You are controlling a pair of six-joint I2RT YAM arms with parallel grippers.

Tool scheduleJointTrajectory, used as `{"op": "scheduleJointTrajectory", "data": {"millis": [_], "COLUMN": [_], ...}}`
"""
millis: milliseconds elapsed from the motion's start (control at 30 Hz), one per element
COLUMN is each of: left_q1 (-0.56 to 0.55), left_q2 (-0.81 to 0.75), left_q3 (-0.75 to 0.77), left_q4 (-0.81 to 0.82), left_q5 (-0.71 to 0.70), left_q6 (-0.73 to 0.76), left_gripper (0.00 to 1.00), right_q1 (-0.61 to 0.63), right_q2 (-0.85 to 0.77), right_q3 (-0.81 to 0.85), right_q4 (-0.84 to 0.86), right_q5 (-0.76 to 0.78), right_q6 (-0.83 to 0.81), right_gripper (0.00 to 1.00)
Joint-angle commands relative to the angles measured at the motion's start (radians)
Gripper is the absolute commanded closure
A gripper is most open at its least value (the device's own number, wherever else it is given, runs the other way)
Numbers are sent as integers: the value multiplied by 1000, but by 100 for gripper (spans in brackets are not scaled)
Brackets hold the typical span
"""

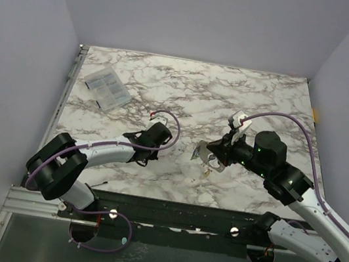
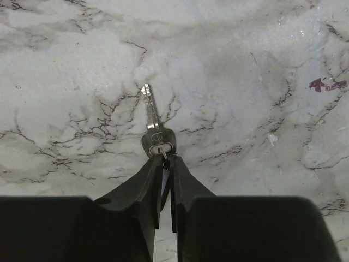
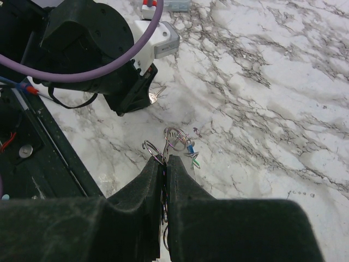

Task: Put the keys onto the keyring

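Observation:
My left gripper (image 2: 166, 159) is shut on the dark head of a silver key (image 2: 153, 117). The blade points away from me, just above the marble. In the top view the left gripper (image 1: 153, 139) sits left of centre. My right gripper (image 3: 165, 159) is shut on the wire keyring (image 3: 177, 137), which carries tiny blue (image 3: 190, 148) and green (image 3: 196, 162) keys beyond the fingertips. In the top view the right gripper (image 1: 215, 156) holds the keyring (image 1: 200, 154) a short way right of the left gripper. The left gripper (image 3: 131, 95) and its key (image 3: 156, 97) also show in the right wrist view.
A clear plastic packet (image 1: 106, 87) lies at the far left of the marble table (image 1: 188, 87). The black rail (image 1: 168, 213) with the arm bases runs along the near edge. Grey walls close in the table on three sides.

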Motion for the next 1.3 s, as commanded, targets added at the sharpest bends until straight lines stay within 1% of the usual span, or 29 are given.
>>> {"op": "scheduleJointTrajectory", "data": {"millis": [0, 100, 133, 200, 300, 433, 633, 767, 1033, 1267], "left_q1": [-11, -12, -13, -14, -14, -17, -19, -25, -38, -41], "left_q2": [20, 22, 22, 20, 10, -26, -162, -267, -431, -497], "left_q3": [22, 20, 19, 21, 29, 41, 62, 92, 146, 185], "left_q4": [-15, -15, -16, -16, -21, -34, -85, -145, -173, -176], "left_q5": [-36, -40, -41, -43, -33, 26, 136, 164, 348, 487], "left_q6": [-11, -14, -13, -13, -6, 34, 123, 181, 281, 323], "left_gripper": [84, 87, 90, 100, 100, 100, 100, 100, 100, 100], "right_q1": [4, 4, 4, 4, 5, 4, 4, 4, 4, 4], "right_q2": [-14, -14, -16, -14, -11, -7, -6, 13, 85, 151], "right_q3": [-5, -6, -6, -7, -6, -2, 7, 47, 120, 146], "right_q4": [17, 18, 18, 19, 22, 23, 32, 21, 44, 61], "right_q5": [-10, -9, -9, -8, -7, 0, 6, 15, -29, -75], "right_q6": [-3, -3, -3, -3, 0, 4, -5, -34, -38, -24], "right_gripper": [99, 99, 99, 99, 99, 99, 99, 99, 99, 99]}}
